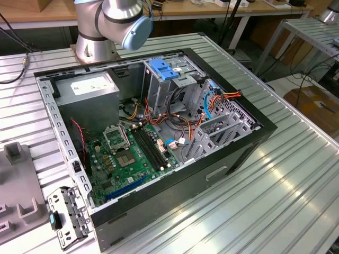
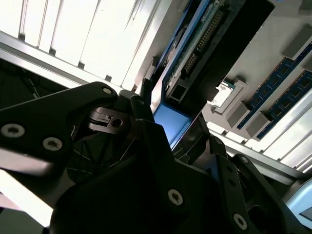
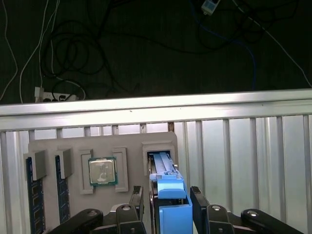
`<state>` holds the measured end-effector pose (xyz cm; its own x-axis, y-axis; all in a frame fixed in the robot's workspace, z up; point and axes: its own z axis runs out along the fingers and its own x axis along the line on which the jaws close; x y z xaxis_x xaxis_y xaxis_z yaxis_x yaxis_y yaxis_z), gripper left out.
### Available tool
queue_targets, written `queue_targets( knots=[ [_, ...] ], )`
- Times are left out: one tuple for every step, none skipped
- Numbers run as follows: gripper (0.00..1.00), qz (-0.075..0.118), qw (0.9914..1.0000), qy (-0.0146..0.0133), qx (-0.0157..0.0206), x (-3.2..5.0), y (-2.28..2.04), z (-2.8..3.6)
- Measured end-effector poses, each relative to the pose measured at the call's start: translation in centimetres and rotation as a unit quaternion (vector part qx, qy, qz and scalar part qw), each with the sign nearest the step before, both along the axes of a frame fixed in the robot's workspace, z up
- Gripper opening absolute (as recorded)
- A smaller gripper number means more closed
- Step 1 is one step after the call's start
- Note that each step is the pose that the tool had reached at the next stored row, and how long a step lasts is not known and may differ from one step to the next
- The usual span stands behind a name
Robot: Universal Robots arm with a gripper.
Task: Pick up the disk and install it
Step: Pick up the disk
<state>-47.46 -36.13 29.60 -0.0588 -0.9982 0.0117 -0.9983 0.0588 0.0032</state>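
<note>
The disk [image 3: 163, 165] stands on edge in a slot of the grey parts tray [image 3: 73, 146], with a blue carrier clipped on its upper part. In the second wrist view the disk [image 2: 195, 53] shows its green circuit-board edge and the blue carrier. My gripper [image 3: 168, 197] is right over it, one finger on each side of the blue carrier. A narrow dark gap shows beside one finger [image 3: 137, 202], so the gripper reads as open around the disk. In the exterior view the open computer case [image 1: 233, 153] lies on the table, with its grey drive cage [image 1: 159, 87] upright.
The tray also holds a processor chip [image 3: 102, 171] and two memory sticks [image 3: 30, 195]. The tray's edge [image 1: 16, 180] shows at the exterior view's left. Inside the case are a green motherboard [image 1: 130, 156], a grey power supply [image 1: 87, 87] and loose cables [image 1: 175, 124]. The arm's base [image 1: 98, 39] stands behind the case.
</note>
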Motion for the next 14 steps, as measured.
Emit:
queue_targets(
  knots=[
    [0.51, 0.000, 1.00000, 0.0000, 0.0000, 0.00, -0.03, -0.03],
    [0.51, 0.000, 1.00000, 0.0001, 0.0000, 0.00, -0.13, -0.07],
    [0.51, 0.000, 1.00000, 0.0000, 0.0000, 0.00, -0.17, -0.09],
    [0.51, 0.000, 1.00000, 0.0000, 0.0000, 0.00, -0.20, -0.11],
    [0.51, 0.000, 1.00000, 0.0001, 0.0000, 0.00, -0.21, -0.13],
    [0.51, 0.000, 1.00000, 0.0001, 0.0000, 0.00, -0.21, -0.15],
    [0.51, 0.000, 1.00000, 0.0001, 0.0000, 0.00, -0.21, -0.16],
    [0.51, 0.000, 1.00000, 0.0001, 0.0000, 0.00, -0.22, -0.17],
    [0.51, 0.000, 1.00000, 0.0000, 0.0000, 0.00, -0.21, -0.18],
    [0.51, 0.000, 1.00000, 0.0000, 0.0000, 0.00, -0.21, -0.19],
    [0.51, 0.000, 1.00000, -0.0001, 0.0001, 0.01, -0.19, -0.20],
    [0.51, 0.000, 1.00000, -0.0001, 0.0001, 0.00, -0.16, -0.21],
    [0.51, 0.000, 1.00000, 0.0000, 0.0000, 0.00, -0.12, -0.20],
    [0.51, 0.000, 1.00000, 0.0000, 0.0000, 0.00, -0.08, -0.20]
  ],
)
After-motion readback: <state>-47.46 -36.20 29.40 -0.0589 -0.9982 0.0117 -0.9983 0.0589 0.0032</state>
